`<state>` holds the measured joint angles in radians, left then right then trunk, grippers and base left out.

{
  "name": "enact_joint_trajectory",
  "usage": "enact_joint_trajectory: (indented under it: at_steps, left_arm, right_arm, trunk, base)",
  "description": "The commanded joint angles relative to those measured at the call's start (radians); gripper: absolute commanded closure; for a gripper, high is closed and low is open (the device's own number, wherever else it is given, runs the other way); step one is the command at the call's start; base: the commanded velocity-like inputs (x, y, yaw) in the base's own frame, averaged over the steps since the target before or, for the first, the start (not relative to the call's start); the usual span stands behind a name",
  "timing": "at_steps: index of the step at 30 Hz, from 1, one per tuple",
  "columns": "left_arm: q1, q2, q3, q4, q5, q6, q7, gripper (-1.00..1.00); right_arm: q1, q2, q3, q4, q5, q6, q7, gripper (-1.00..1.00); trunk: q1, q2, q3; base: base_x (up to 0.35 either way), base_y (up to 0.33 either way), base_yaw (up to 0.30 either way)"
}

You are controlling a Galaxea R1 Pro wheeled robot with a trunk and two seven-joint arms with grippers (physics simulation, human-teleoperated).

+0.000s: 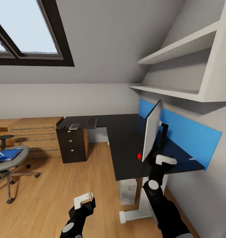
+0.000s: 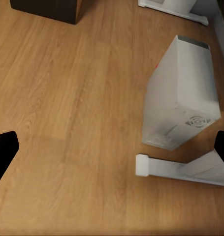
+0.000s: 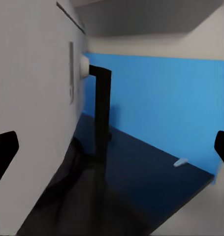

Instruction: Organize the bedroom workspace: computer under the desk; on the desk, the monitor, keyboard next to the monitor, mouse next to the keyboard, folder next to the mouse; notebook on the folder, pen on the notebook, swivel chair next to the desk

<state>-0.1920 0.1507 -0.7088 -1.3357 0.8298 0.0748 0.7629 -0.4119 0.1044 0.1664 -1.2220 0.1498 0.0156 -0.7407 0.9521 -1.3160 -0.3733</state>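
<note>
Monitor stands near desk front edge, edge-on. R gripper, jaws wide, sits behind it; L gripper also wide. Approach stand slowly, avoid tipping screen.

Attic corner fittings around the workspace

A dark-framed skylight is set in the sloped ceiling. Two white wall shelves hang above a blue wall panel. A light-wood drawer chest stands against the back wall on the light wood floor.
</note>
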Motion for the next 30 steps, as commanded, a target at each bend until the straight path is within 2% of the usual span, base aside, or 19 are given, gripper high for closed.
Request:
enact_joint_trajectory:
  at_steps: [1, 4, 10, 12, 14, 16, 30]
  left_arm:
    - [-0.001, 0.001, -0.001, -0.002, 0.002, 0.005, 0.007, -1.00]
    - [-0.001, 0.002, 0.005, -0.002, 0.002, 0.005, 0.007, -1.00]
    - [-0.001, 0.004, 0.017, -0.002, 0.002, 0.005, 0.009, -1.00]
    - [-0.001, 0.003, 0.034, -0.002, 0.002, 0.005, 0.008, -1.00]
    - [-0.001, 0.003, 0.067, -0.002, 0.002, 0.006, 0.004, -1.00]
    - [-0.001, 0.003, 0.073, -0.002, 0.002, 0.006, 0.004, -1.00]
    - [-0.001, 0.003, 0.081, -0.002, 0.003, 0.006, 0.000, -1.00]
  right_arm:
    - [-0.001, 0.000, 0.001, 0.001, 0.004, 0.002, -0.004, -1.00]
    - [-0.001, 0.001, 0.003, 0.001, 0.003, 0.000, -0.001, -1.00]
    - [-0.001, 0.003, 0.018, 0.002, 0.002, 0.001, 0.000, -1.00]
    - [-0.001, 0.004, 0.043, 0.001, 0.003, 0.000, 0.000, -1.00]
    - [-0.001, 0.003, 0.107, -0.001, 0.003, -0.001, -0.006, -1.00]
    - [-0.001, 0.003, 0.118, -0.001, 0.003, -0.002, -0.007, -1.00]
    - [0.001, -0.001, 0.139, 0.003, 0.004, -0.004, -0.001, -1.00]
  trunk:
    - [0.000, -0.001, -0.001]
    - [0.000, -0.001, -0.001]
    - [0.000, -0.001, -0.001]
    - [0.000, -0.001, -0.001]
    - [0.000, -0.001, -0.001]
    - [0.000, -0.001, -0.001]
    - [0.000, -0.001, -0.001]
  base:
    - [-0.033, -0.334, 0.000]
    - [-0.014, -0.338, 0.000]
    - [-0.002, -0.082, 0.000]
    - [0.000, -0.020, 0.000]
    - [0.000, -0.008, 0.000]
    - [0.000, -0.003, 0.000]
    - [0.000, -0.023, -0.007]
